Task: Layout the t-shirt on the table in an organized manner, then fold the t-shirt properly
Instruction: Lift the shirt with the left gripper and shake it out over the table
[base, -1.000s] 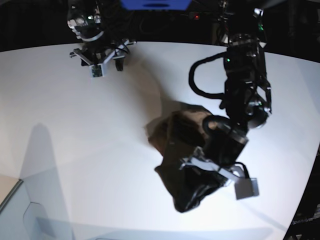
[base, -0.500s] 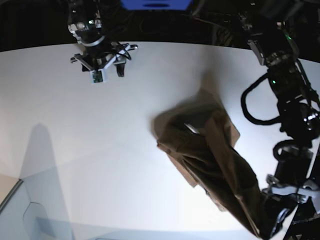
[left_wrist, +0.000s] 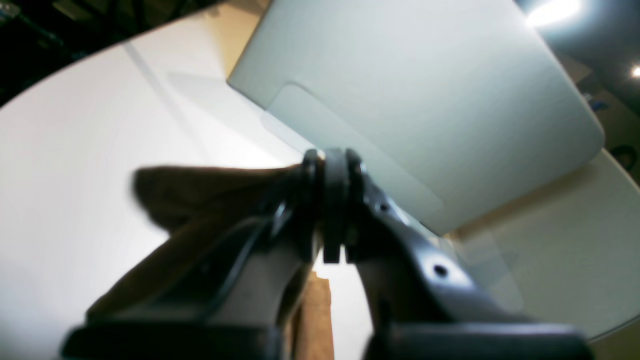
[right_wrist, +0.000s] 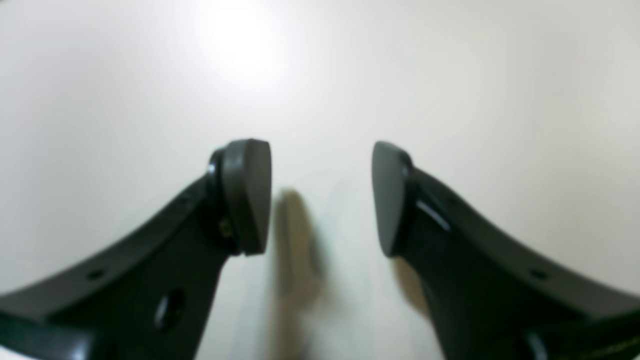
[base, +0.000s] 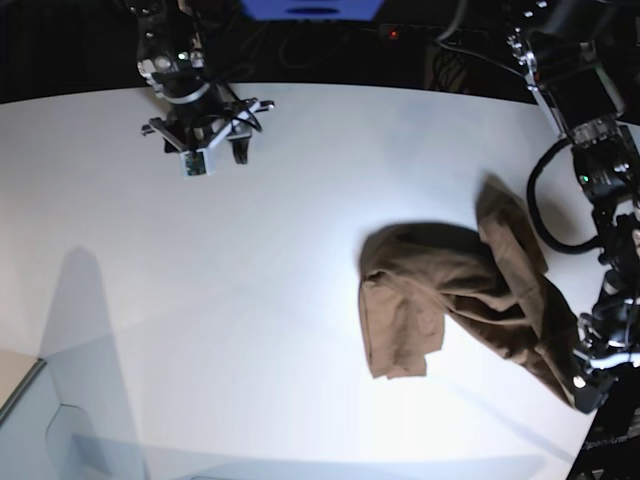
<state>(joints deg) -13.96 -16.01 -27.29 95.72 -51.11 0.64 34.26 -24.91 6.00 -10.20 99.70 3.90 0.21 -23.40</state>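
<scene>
The brown t-shirt (base: 440, 295) lies partly spread on the white table (base: 250, 280), right of centre, with one end drawn out toward the table's right front edge. My left gripper (base: 583, 383) is at that edge, shut on the shirt's far end. In the left wrist view its fingertips (left_wrist: 332, 170) are pressed together on a fold of the brown t-shirt (left_wrist: 200, 190), which trails off to the left. My right gripper (base: 200, 138) hovers at the far left of the table, apart from the shirt. It stands open (right_wrist: 322, 195) over the bare table (right_wrist: 450, 75), holding nothing.
A pale grey panel (base: 60, 430) sits at the front left corner, seen as a large board (left_wrist: 425, 100) in the left wrist view. The table's curved right edge (base: 610, 400) runs just beside the left gripper. Dark equipment stands behind the table.
My left gripper has dragged the t-shirt from a bunched heap at the middle out to the right front edge, stretching it. The right gripper has hardly moved.
</scene>
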